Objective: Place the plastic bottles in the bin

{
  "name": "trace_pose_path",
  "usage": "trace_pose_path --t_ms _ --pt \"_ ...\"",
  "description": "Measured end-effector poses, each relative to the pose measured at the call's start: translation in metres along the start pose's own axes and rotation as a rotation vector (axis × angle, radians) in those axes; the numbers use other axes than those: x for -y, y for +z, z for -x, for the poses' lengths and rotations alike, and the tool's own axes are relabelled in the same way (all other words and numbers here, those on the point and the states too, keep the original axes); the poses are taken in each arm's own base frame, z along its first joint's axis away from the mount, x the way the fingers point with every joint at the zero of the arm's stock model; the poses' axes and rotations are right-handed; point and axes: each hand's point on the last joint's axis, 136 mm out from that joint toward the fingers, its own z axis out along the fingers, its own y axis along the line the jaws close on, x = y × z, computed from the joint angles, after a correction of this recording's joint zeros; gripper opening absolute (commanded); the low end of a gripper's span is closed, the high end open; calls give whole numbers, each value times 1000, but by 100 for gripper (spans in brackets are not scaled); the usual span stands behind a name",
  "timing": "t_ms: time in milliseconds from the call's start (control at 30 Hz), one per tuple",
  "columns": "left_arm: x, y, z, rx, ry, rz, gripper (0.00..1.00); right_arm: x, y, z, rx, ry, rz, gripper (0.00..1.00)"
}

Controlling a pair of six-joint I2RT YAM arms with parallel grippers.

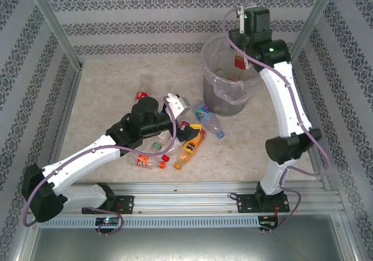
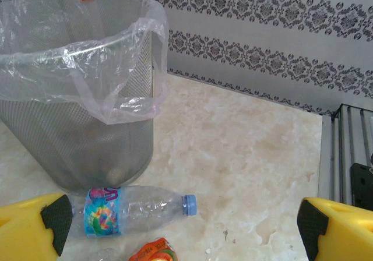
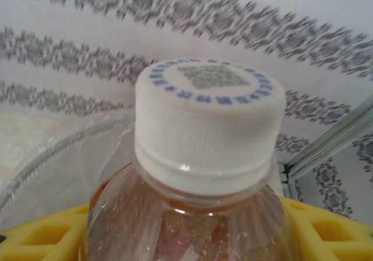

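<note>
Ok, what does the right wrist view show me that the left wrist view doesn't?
Right wrist: the white cap of a clear bottle gripped in the right gripper, up close, with the rim of the bin behind it. Left wrist: the left gripper with jaws wide open and nothing between them, a blue-capped bottle lying at the bin's foot, and an orange-labelled bottle at the bottom edge. Both: the bin with its clear bag, and the patterned wall.
</note>
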Motion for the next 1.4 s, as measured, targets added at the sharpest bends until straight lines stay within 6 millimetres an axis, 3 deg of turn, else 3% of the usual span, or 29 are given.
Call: trace_pose_path --t_ms 133,333,567,733,1033,1233,1400 --pt "0 2 -3 -7 0 -1 100 -21 30 -30 -128 -57 67 54" --pt "-1 9 -12 -33 -8 -8 100 -39 57 -75 -290 -114 118 55" --pt "0 11 -16 -42 -10 -12 100 -48 70 -97 -360 -143 143 61" --pt "0 11 -16 -44 -11 -12 100 -51 77 -105 -386 -146 154 74" --pt "3 10 -18 -51 -15 -32 100 -56 64 -76 -304 -95 221 89" --pt "5 7 -15 -70 -22 -41 100 -61 50 -88 -326 -56 244 93" --pt "1 1 -1 -69 -60 -13 100 -66 13 -93 -291 -7 277 98"
